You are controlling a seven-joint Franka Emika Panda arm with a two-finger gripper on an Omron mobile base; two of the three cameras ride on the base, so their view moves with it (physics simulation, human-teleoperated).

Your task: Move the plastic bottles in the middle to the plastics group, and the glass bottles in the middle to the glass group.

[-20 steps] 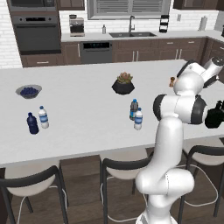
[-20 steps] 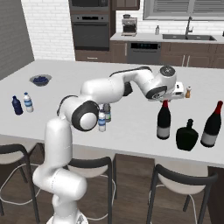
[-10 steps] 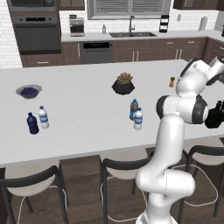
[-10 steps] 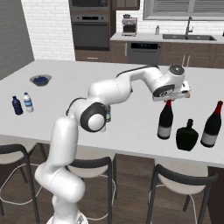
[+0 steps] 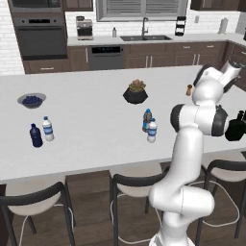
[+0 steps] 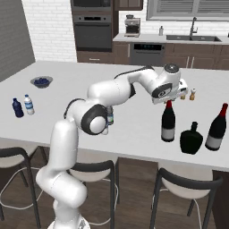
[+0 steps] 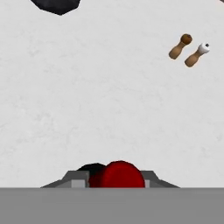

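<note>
A tall dark wine bottle [image 6: 168, 127] with a red foil neck stands upright on the white counter [image 6: 134, 129]. My gripper [image 6: 169, 100] sits over its top. In the hand view the red top [image 7: 122, 174] lies between the fingertips of my gripper [image 7: 117, 180]; contact is unclear. Right of it stand a squat black bottle [image 6: 191, 138] and a second wine bottle [image 6: 217, 128]. The grey-blue bottle [image 5: 147, 120] and the clear bottle [image 5: 152, 130] stand mid-counter. Far left are a navy bottle [image 5: 35, 136] and a blue-capped clear bottle [image 5: 47, 129].
Salt and pepper shakers [image 7: 188, 50] stand just behind the wine bottle. A dark plant pot [image 5: 135, 92] sits at mid-counter and a bowl of blue berries [image 5: 31, 100] at the far left. Stools [image 6: 188, 188] line the front edge.
The arm's elbow and hand have shifted slightly above the wine bottle. The bottle itself stands in the same spot beside the squat black bottle.
</note>
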